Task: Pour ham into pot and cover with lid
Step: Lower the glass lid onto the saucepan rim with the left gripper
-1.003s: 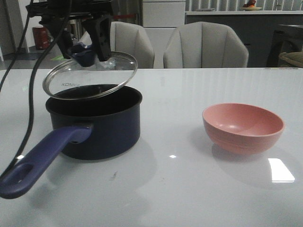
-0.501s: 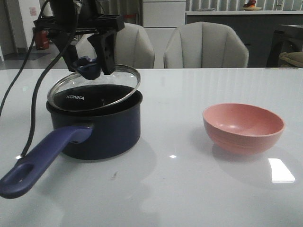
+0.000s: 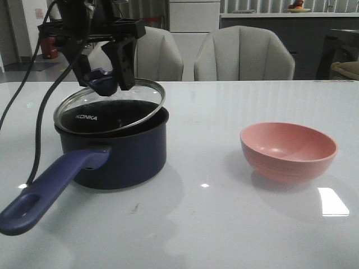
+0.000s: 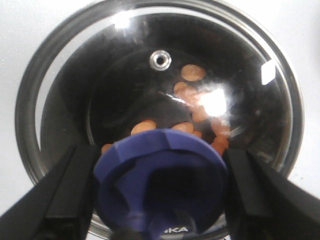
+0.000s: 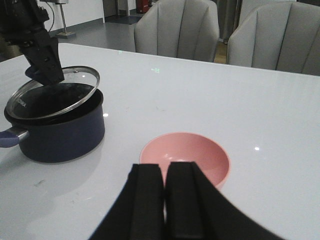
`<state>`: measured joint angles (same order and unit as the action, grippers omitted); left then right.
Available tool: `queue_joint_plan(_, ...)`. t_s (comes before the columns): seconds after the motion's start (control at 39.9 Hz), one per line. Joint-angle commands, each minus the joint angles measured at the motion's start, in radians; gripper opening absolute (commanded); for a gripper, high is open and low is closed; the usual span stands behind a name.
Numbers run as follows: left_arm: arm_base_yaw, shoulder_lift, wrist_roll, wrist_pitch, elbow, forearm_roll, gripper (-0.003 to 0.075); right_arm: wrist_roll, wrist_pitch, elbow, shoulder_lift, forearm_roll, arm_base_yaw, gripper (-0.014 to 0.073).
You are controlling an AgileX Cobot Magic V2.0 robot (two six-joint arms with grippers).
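Front view gives us a glossy white table (image 3: pixel 235 224) that reflects ceiling lights as small bright patches, with two pale grey upholstered chairs (image 3: pixel 244 53) pushed up behind it and a dim room beyond: white drawers, a dark counter, a red object on the floor at far left. On our left side of the table stands the pot (image 3: pixel 115 148), its long blue-purple handle (image 3: pixel 50 188) reaching toward the near edge. Our left gripper (image 3: pixel 104 75) is clamped on the blue knob (image 3: pixel 102 80) of the lid (image 3: pixel 109 106), black fingers (image 3: pixel 124 61) pressed to either side of it. We see the lid tilted, its far-right edge raised and its near-left edge low at the pot's rim; whether it touches there we cannot tell. Black cables (image 3: pixel 39 123) hang down from the arm beside the pot. Through the glass, in the left wrist view, we make out the ham (image 4: pixel 192 95) as orange chunks lying on the pot's dark bottom. Well apart to the right sits the pink bowl (image 3: pixel 288 150), upright. In the right wrist view our right gripper (image 5: pixel 164 200) hangs just short of that bowl, its two fingers pressed together with nothing between them.
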<state>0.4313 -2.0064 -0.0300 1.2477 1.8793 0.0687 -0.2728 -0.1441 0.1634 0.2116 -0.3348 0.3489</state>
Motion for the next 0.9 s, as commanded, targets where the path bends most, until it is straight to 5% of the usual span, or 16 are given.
queue_joint_plan(0.0,0.006,0.069,0.002,0.022,0.021,0.008,0.0280,-0.010,0.072,0.029,0.007,-0.005,0.002,0.0176)
queue_joint_plan(0.33,0.006,0.049,0.011,0.022,0.007,0.008,0.0286,-0.010,0.072,0.029,0.007,-0.005,0.002,0.0176)
queue_joint_plan(0.58,0.006,0.049,0.011,0.022,0.011,-0.014,0.0397,-0.010,0.072,0.029,0.007,-0.005,0.002,0.0176)
queue_joint_plan(0.88,0.006,0.063,0.011,0.022,0.011,-0.035,0.0398,-0.010,0.072,0.029,0.007,-0.005,0.002,0.0176)
